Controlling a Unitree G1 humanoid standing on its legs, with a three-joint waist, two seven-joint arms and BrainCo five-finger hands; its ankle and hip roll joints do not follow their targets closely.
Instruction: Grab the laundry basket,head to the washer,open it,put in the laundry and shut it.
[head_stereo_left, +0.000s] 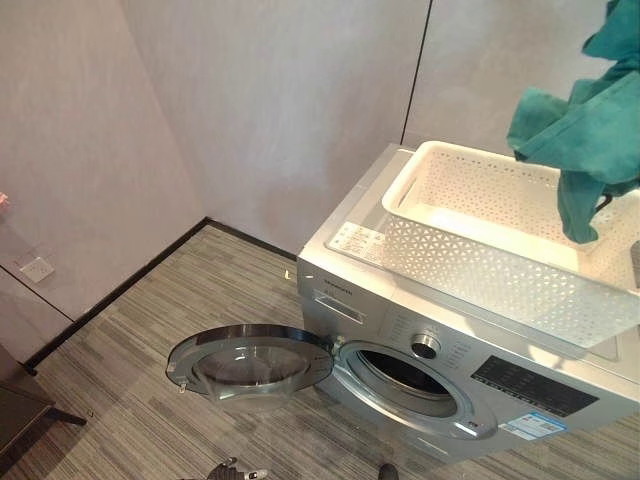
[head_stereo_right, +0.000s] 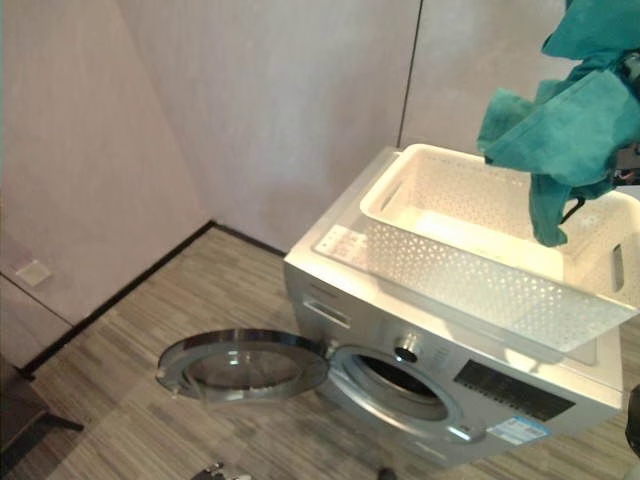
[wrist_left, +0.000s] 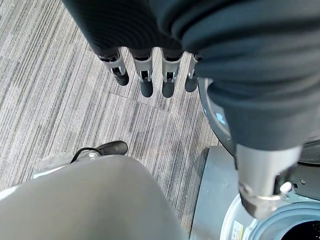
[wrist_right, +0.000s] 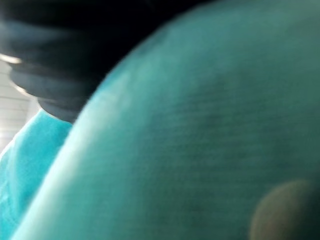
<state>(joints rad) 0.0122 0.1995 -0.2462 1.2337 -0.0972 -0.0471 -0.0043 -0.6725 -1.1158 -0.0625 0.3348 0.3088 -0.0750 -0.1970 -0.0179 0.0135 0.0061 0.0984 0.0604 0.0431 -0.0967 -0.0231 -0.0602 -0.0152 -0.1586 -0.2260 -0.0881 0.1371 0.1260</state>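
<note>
left robot hand (wrist_left: 150, 70) fingers straight, relaxed

From the head we looked down at the washer (head_stereo_left: 450, 370), lower right in both eye frames. Our left wrist camera faced the floor (wrist_left: 45, 90); the right one pressed against teal cloth (wrist_right: 200, 125).

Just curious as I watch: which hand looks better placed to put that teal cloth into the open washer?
Probably the right: the teal cloth hangs at its side above the basket. The left hand hangs low, fingers straight and bare.
</note>
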